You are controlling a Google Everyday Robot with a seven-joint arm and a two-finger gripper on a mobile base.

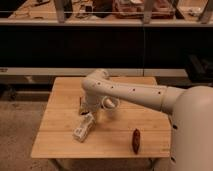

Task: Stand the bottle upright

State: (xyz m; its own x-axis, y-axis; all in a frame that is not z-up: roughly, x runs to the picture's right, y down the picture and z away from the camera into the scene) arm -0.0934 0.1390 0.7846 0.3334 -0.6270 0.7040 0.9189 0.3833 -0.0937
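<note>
Camera view showed a smooth, round white arm [135, 94] that reached across a pale wooden table [60, 102]; its gripper [91, 112] hung low, just above the top end of the bottle [84, 128]; I could not tell if the gripper was open or closed; the bottle was small, whitish plastic, and lay on its side, slanted, near the front left of the table; a flat dark bar [136, 141] lay well apart at the front right; a small dark thing [81, 104] sat just beside the gripper.
</note>
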